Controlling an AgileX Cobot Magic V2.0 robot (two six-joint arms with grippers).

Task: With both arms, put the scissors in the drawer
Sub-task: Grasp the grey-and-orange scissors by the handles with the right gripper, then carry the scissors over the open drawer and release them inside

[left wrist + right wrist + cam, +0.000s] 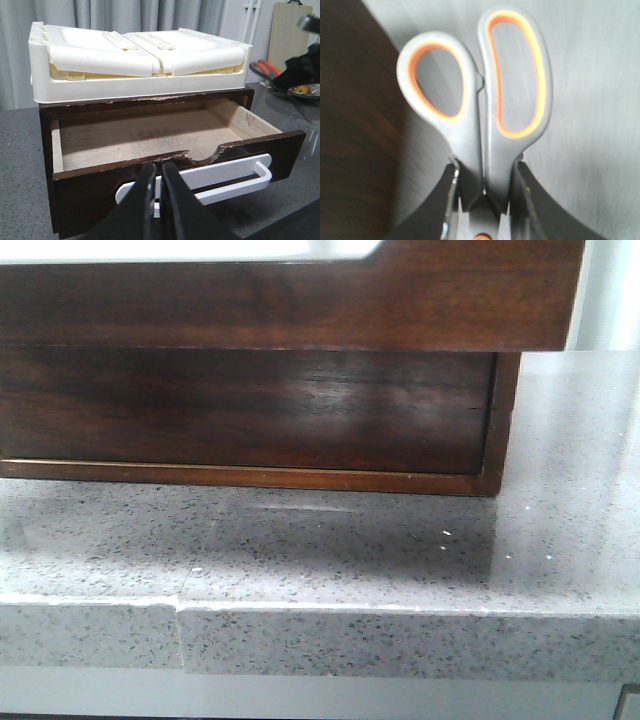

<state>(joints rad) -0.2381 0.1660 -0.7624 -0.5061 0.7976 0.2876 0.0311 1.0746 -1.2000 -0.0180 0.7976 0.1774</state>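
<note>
**Right wrist view: scissors clamped and held up, drawer pulled open**

Right wrist view shows the right gripper (482, 192) closed on the scissors (480, 105), its two dark fingers (442, 200) pinching the shanks just below the finger loops, so the handles point away from the wrist. The blur suggests the arm is in motion. In the left wrist view the same scissors (265, 67) appear as a small orange-and-grey shape held above the counter, off to one side of the cabinet and close to it; which tabletop edge that is I cannot tell.

The drawer (165, 150) stands pulled out, its bare pale-wood floor open to view, with a chipped notch in the top of the dark front. The left gripper (157, 187) sits at the white handle (220, 175), fingers nearly together; whether they actually pinch the bar is not clear, so I cannot tell its state.

To do this step well, I judge the right arm should bring the scissors over the middle of the open cavity, clear of the cream crate (135, 60) resting on the cabinet top, lower them close to the floor, then release. The left arm should hold the drawer steady meanwhile.

The scissors look small, with grey handles lined in bright orange, one loop rounder and one longer
</note>
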